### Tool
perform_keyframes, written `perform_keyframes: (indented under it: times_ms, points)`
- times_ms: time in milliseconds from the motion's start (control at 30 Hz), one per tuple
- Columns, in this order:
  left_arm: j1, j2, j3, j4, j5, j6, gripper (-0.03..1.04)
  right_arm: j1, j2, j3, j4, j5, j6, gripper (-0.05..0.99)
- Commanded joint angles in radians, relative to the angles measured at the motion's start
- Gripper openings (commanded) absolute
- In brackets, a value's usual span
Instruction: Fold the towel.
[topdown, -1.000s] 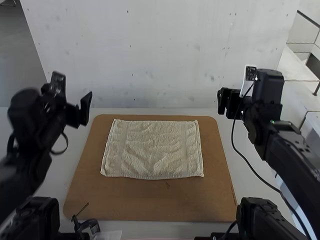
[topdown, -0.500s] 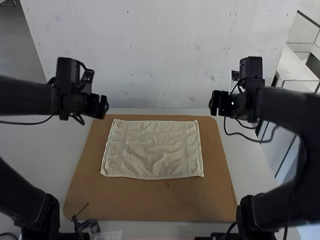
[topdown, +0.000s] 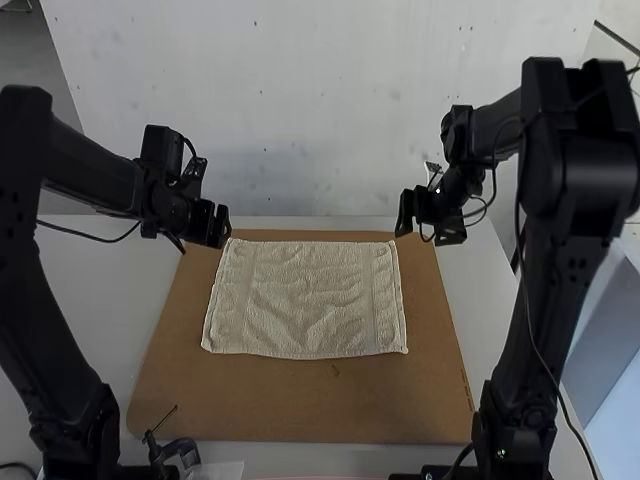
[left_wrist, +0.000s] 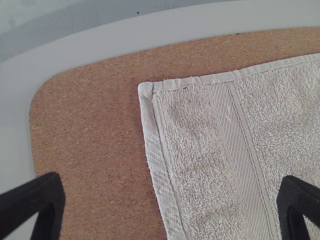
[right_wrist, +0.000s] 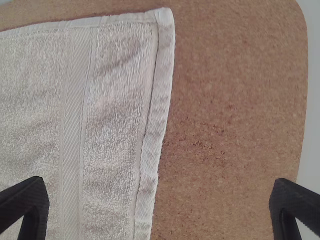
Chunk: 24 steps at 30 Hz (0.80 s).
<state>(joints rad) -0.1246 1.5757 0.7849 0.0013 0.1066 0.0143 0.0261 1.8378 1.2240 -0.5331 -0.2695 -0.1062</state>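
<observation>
At the left, here is the left gripper (topdown: 222, 226), fingers spread wide with nothing between them, poised over the towel's far left corner (left_wrist: 146, 88)! In the middle, the towel (topdown: 305, 300) lies spread out on the brown board (topdown: 290, 405), lightly rippled, a woven band near each side, and no fold made across it! So by my reckoning the spreading is done and all the folding is left: corners to be pinched, the far edge brought over, perhaps a second fold after that! And across at the right, the right gripper (topdown: 404, 213), also wide open and empty, waits by the far right corner (right_wrist: 164, 16), no cloth in its grasp!
</observation>
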Motion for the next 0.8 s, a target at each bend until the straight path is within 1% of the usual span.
perform_keyframes:
  times_ms: [0,67,200,233,300,333,400,467,633,767]
  points:
    - [0.013,0.030,0.036,0.014,0.035,0.015,0.95,0.011,0.103,0.104,-0.039,-0.016,-0.035,0.93]
    - [0.022,0.055,0.043,0.019,0.036,0.019,0.94,0.014,0.172,0.140,-0.050,-0.008,-0.027,0.93]
    - [0.042,0.107,0.050,0.042,0.041,0.018,0.95,0.052,0.281,0.155,0.008,0.064,-0.024,0.96]
    - [0.043,0.116,0.050,0.051,0.042,0.018,0.95,0.057,0.298,0.161,0.016,0.065,-0.024,0.96]
    - [0.048,0.138,0.050,0.063,0.044,0.018,0.94,0.081,0.314,0.164,0.056,0.064,0.005,0.96]
    - [0.051,0.145,0.050,0.066,0.044,0.016,0.95,0.090,0.316,0.169,0.087,0.058,0.051,0.96]
    - [0.057,0.147,0.048,0.066,0.054,0.016,0.95,0.095,0.324,0.186,0.099,0.041,0.080,0.96]
    - [0.060,0.147,0.048,0.066,0.056,0.016,0.95,0.101,0.350,0.227,0.079,0.041,0.083,0.94]
    - [0.063,0.142,0.042,0.066,0.058,0.016,0.95,0.103,0.448,0.365,-0.018,0.042,0.083,0.92]
    - [0.063,0.141,0.039,0.066,0.059,0.016,0.95,0.100,0.532,0.474,-0.094,0.046,0.066,0.90]
